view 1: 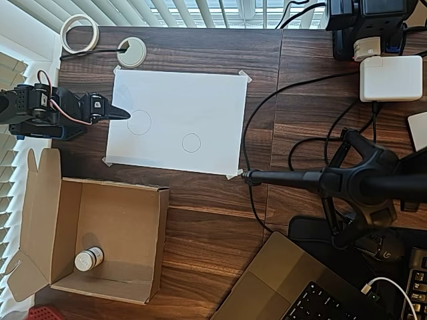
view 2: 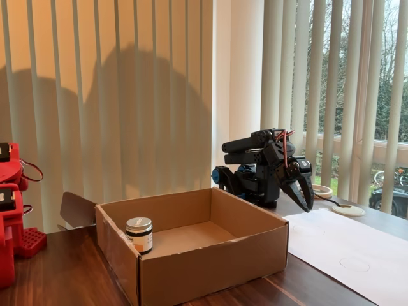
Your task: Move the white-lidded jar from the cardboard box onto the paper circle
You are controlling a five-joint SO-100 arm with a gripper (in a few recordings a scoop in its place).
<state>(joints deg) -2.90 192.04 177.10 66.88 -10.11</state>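
The white-lidded jar [view 1: 88, 259] [view 2: 139, 233] stands upright inside the cardboard box [view 1: 148, 241] [view 2: 210, 264], near its lower left corner in the overhead view. A white sheet [view 1: 200, 100] [view 2: 338, 252] lies beyond the box with two pencilled circles; the smaller one, the paper circle [view 1: 191, 143] [view 2: 354, 262], is bare. The black arm sits folded at the sheet's left edge in the overhead view. Its gripper [view 1: 122, 114] [view 2: 306, 199] is shut on nothing, tip just beside the larger circle [view 1: 139, 122], far from the jar.
A white tape ring [view 1: 80, 33] and a white disc with a dark hole [view 1: 131, 52] lie behind the sheet. A black camera stand [view 1: 333, 180], cables [view 1: 267, 107], a white charger [view 1: 391, 78] and a laptop [view 1: 293, 287] crowd the right side.
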